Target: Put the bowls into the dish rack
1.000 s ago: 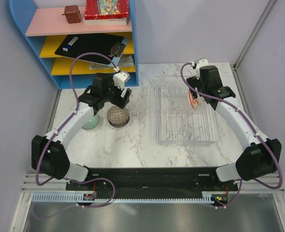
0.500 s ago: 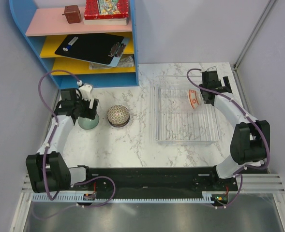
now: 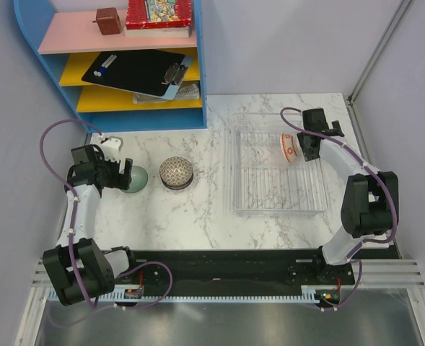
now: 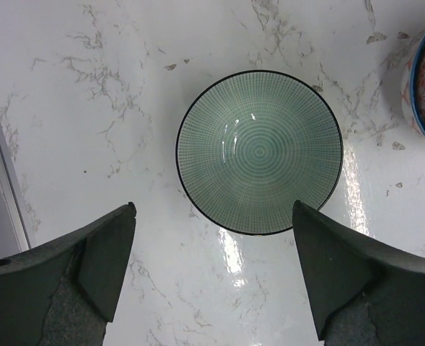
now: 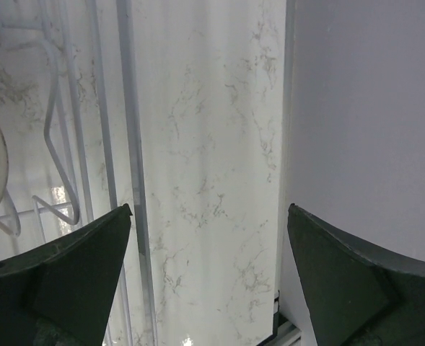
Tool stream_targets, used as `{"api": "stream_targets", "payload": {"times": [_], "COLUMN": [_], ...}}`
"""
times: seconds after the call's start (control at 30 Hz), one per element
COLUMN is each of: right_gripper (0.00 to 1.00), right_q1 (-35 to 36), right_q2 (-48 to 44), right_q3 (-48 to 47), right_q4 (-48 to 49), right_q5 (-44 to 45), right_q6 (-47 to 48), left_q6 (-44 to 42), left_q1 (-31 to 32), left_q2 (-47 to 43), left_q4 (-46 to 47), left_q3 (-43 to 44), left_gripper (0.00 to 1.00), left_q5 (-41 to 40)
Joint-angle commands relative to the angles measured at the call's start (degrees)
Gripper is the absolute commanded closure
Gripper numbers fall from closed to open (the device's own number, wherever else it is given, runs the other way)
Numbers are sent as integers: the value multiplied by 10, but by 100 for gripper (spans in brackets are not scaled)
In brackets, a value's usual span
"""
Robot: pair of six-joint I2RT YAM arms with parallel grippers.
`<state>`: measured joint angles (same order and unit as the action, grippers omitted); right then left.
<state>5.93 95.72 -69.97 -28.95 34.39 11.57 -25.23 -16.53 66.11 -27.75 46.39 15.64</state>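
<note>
The dish rack (image 3: pixel 277 173) sits by the right edge of the desk (image 3: pixel 198 209), with an orange bowl (image 3: pixel 288 148) on edge in its far end, liable to topple if bumped. Near the left edge the pale green bowl (image 4: pixel 259 151) rests mouth-up, round, without a long axis; the left gripper (image 4: pixel 213 209), open above it, may slip off its glazed rim. The right gripper (image 5: pixel 208 209) is likewise open, holding nothing.

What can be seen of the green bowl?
The green bowl is round and pale green, glossy like glazed ceramic, with a thin dark rim and fine grid lines in concentric rings inside. It stands upright and empty on the marble table, outside the rack and apart from the speckled bowl beside it. Only the table touches it. The open left gripper hangs over it without gripping it.
</note>
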Motion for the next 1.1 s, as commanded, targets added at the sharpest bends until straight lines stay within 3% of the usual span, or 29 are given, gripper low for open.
{"api": "stream_targets", "payload": {"times": [0.0,0.27,0.43,0.57,0.83,1.07], "right_gripper": [3,3,3,3,3,2], "right_q1": [-5,-5,-5,-4,1,15], "right_q2": [-14,-26,-4,10,-10,-12], "right_q3": [-11,-12,-21,-27,-53,-109], "right_q4": [-29,-30,-32,-30,-21,-46], "right_q5": [-116,-276,-312,-313,-187,-199], "right_q6": [-16,-48,-68,-80,-101,-93], "left_q6": [-29,-29,-26,-28,-25,-23], "left_q1": [-13,-17,-18,-18,-18,-18], "left_q2": [-24,-37,-39,-41,-40,-36], "left_q4": [-7,-18,-21,-23,-25,-26], "left_q3": [-7,-7,-12,-14,-14,-18], "left_gripper": [5,5,5,5,5,5], "left_q5": [33,44,46,44,48,47]}}
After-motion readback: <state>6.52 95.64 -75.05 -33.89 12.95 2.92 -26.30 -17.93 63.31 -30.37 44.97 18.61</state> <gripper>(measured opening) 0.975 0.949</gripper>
